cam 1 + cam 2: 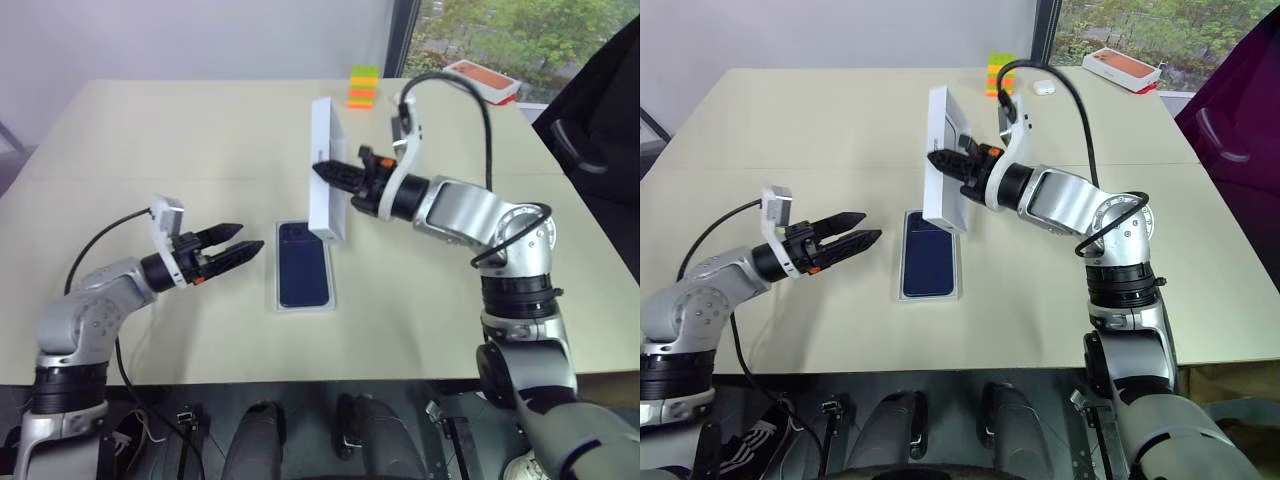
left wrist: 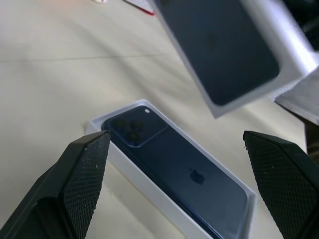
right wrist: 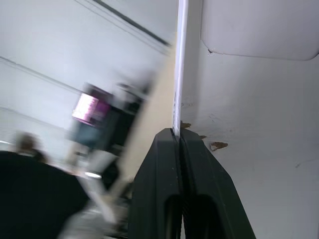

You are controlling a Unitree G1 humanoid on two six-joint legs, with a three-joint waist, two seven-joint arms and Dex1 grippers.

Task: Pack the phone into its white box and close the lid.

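Observation:
The dark navy phone (image 1: pixel 303 263) lies back up in the shallow white box (image 1: pixel 279 302) at the table's middle front. Above it, tipped on edge in the air, hangs the white lid (image 1: pixel 326 168), its plain inside facing right. My right gripper (image 1: pixel 326 171) is shut on the lid's side wall, and the right wrist view shows its fingers (image 3: pixel 169 164) pinching that thin wall (image 3: pixel 178 69). My left gripper (image 1: pixel 243 240) is open and holds nothing, just left of the box. The left wrist view shows the phone (image 2: pixel 179 174) in the box and the lid's printed top (image 2: pixel 219 45) above it.
A stack of yellow, green and orange blocks (image 1: pixel 363 86) sits at the far middle of the table. A white box with an orange top (image 1: pixel 1121 68) and a small white item (image 1: pixel 1043 87) lie at the far right corner. A dark chair stands off the right edge.

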